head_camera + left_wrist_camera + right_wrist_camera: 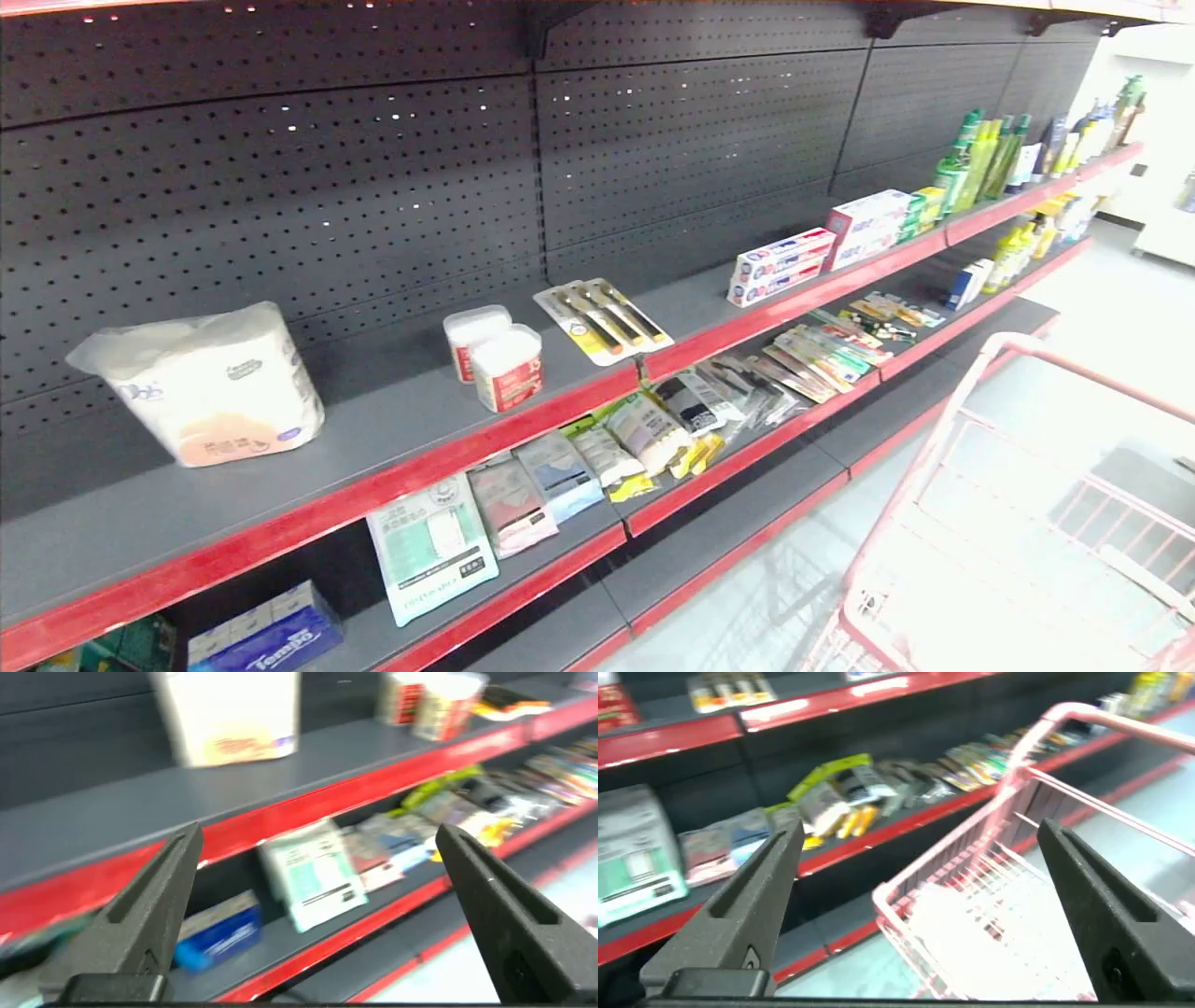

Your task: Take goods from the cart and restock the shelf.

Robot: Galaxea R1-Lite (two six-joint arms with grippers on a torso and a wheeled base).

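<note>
The shelf (392, 420) has grey boards with red front edges. Its top board holds a toilet paper pack (210, 387), two cotton swab tubs (504, 364), a toothbrush pack (602, 317) and toothpaste boxes (780, 266). The pink wire cart (923, 467) stands on the floor at the lower right. My left gripper (318, 905) is open with nothing in it and faces the shelf (280, 812) near a white-green packet (313, 873). My right gripper (920, 905) is open and holds nothing, a little way from the cart (1008, 770).
The lower board carries several flat packets (560, 467), a white-green packet (429, 546) and a blue tissue pack (266, 639). Bottles (980, 159) stand at the far right of the top board. A strip of bare floor (747, 597) lies between shelf and cart.
</note>
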